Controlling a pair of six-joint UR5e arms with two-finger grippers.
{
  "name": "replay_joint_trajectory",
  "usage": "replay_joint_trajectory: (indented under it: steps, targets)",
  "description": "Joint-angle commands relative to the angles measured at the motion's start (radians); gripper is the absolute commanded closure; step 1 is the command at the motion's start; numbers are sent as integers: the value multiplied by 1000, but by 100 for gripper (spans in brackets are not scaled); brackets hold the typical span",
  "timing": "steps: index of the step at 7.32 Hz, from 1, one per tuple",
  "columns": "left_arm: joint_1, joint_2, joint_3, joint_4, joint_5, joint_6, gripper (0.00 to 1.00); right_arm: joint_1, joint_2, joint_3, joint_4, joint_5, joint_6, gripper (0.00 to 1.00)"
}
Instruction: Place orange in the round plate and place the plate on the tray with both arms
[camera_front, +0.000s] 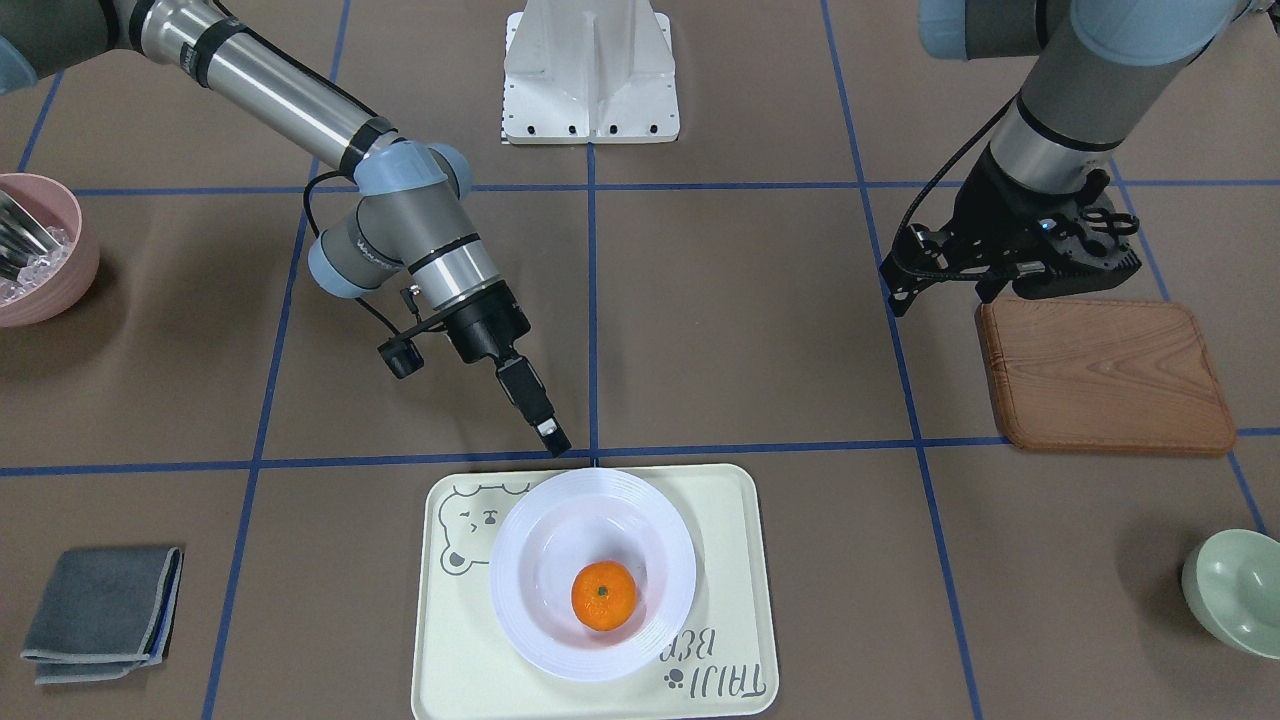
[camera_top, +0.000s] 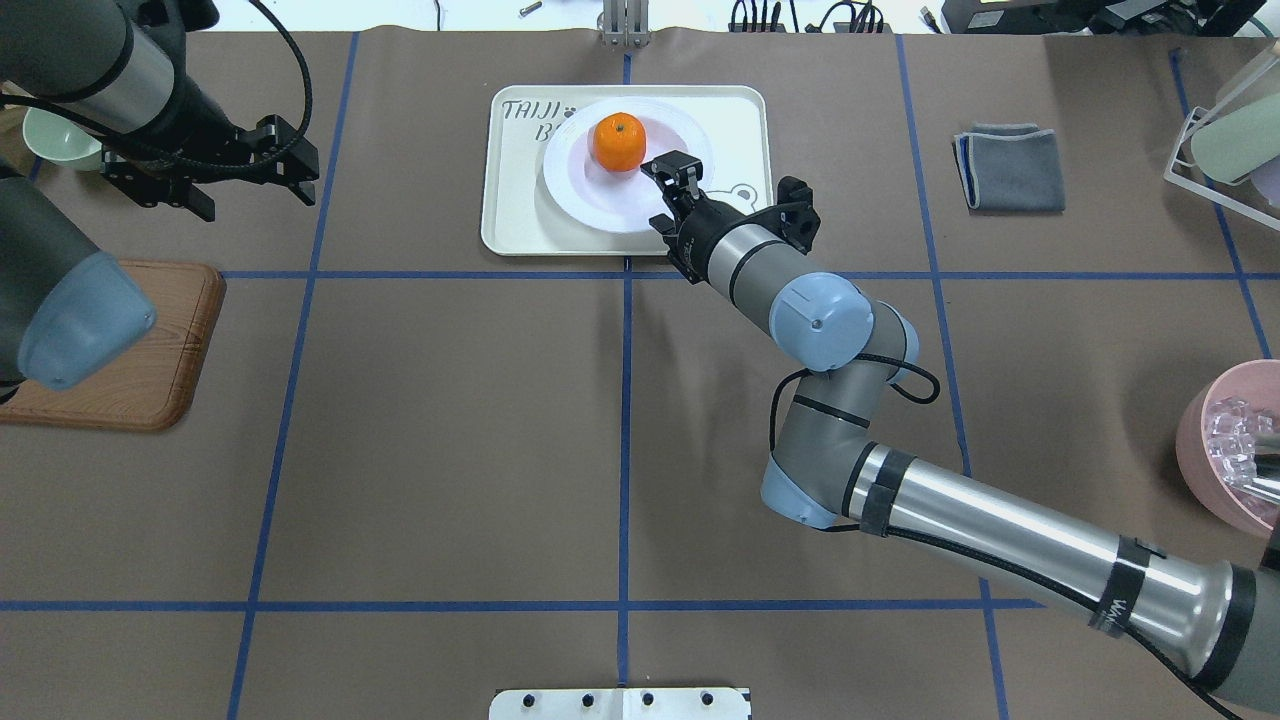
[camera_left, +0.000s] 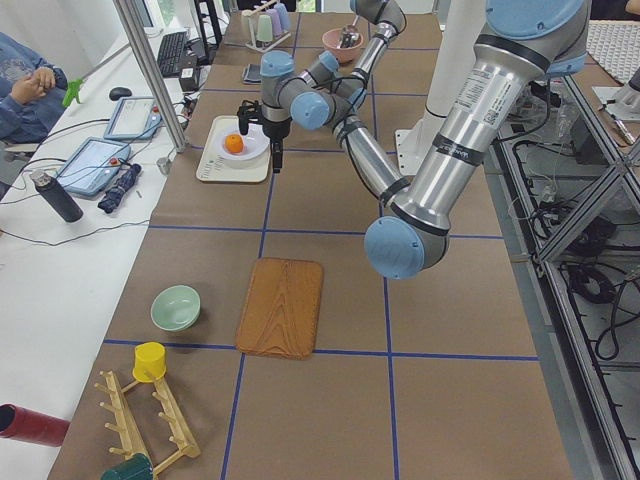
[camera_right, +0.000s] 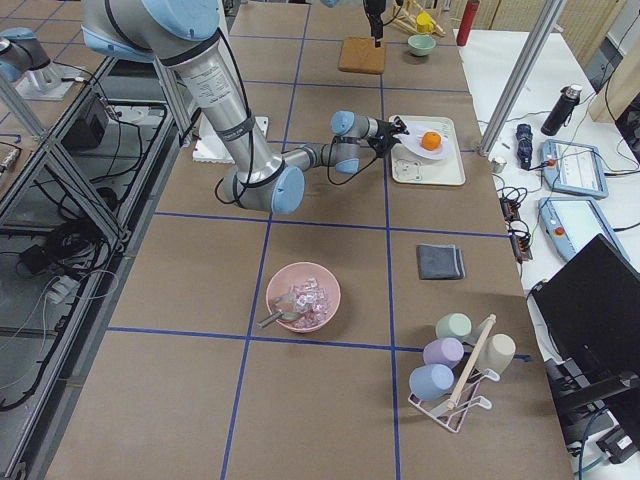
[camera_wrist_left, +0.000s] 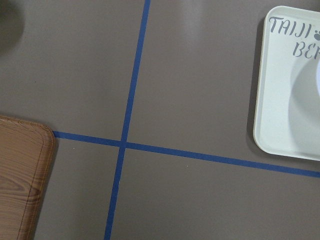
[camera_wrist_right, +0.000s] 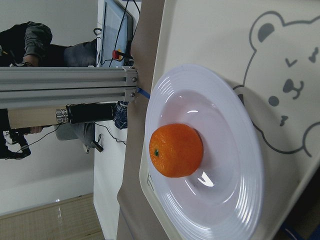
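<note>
The orange lies in the sunken centre of the white round plate, and the plate rests on the cream bear tray. The right wrist view shows the orange in the plate from close by. My right gripper hovers just past the plate's robot-side rim, tilted down toward it, open and holding nothing. My left gripper hangs open and empty well away from the tray, above the table near the wooden board.
The brown wooden board lies under the left arm. A pale green bowl sits beyond it. A pink bowl with clear pieces and a folded grey cloth are on the right arm's side. A white mount stands at the robot's base.
</note>
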Motion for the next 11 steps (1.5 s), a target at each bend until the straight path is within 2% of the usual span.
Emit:
replay_joint_trajectory:
  steps: [1, 2, 3, 4, 5, 6, 8, 10, 11]
  targets:
    - [0, 1, 2, 0, 0, 0, 2, -45, -77, 148, -51, 0, -21, 0]
    - [0, 6, 3, 0, 1, 0, 2, -57, -167, 264, -95, 9, -82, 0]
    - [-5, 9, 2, 0, 1, 24, 2, -77, -265, 355, -104, 26, -279, 0]
    - [-9, 12, 2, -1, 3, 56, 2, -74, -331, 399, -109, 80, -437, 0]
    - [-12, 13, 3, -1, 4, 84, 2, -25, -356, 398, -112, 167, -548, 0]
    - [-14, 15, 6, -1, 7, 109, 2, 65, -375, 396, -123, 290, -662, 0]
    - [-38, 16, 21, -1, 9, 188, 2, 273, -367, 404, -262, 576, -904, 0]
    - [-90, 70, 23, -4, 9, 353, 2, 453, -370, 404, -382, 813, -1188, 0]
    - [-125, 94, 25, -6, 3, 438, 2, 522, -382, 405, -434, 879, -1319, 0]
